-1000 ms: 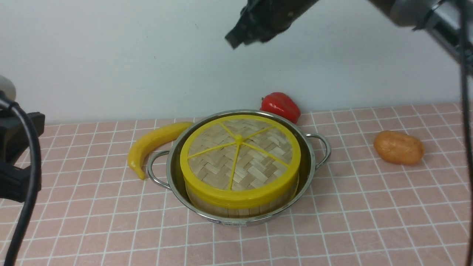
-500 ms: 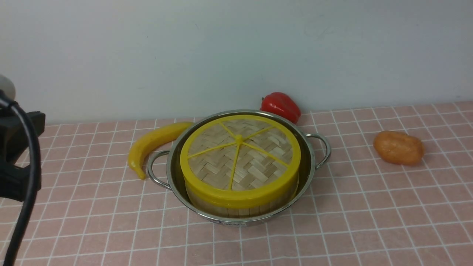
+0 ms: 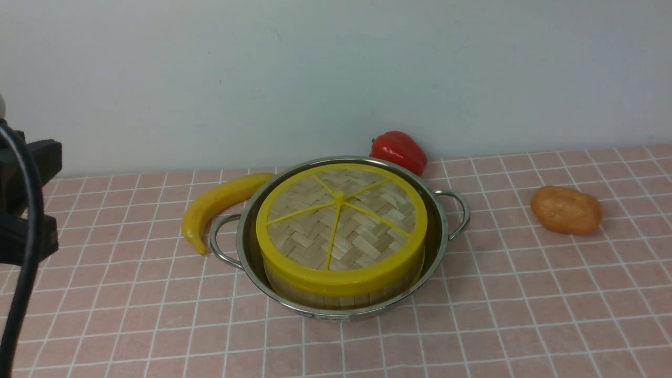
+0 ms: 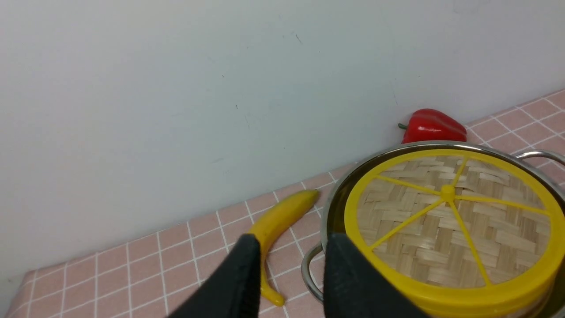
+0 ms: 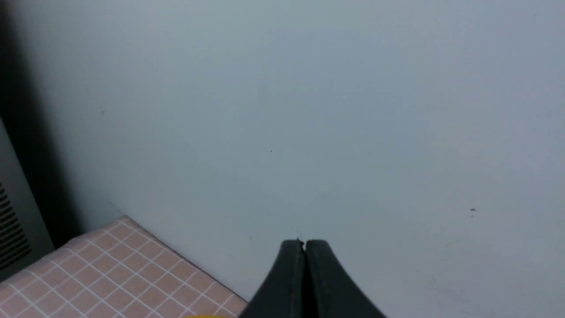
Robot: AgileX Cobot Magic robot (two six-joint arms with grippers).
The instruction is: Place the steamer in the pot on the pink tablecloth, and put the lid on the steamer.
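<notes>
The steamer is seated in the pot, near the tablecloth's back edge, with the lid apparently flush on it; nothing seems left. The left gripper is spread and empty; the right gripper is closed on nothing.

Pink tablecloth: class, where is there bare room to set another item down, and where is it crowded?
Bare: the wide front strip of the pink tablecloth before the pot; the gap between the pot's right handle and the potato; the left patch beyond the banana. Crowded: behind the pot, where the banana and red pepper sit close to its rim.
</notes>
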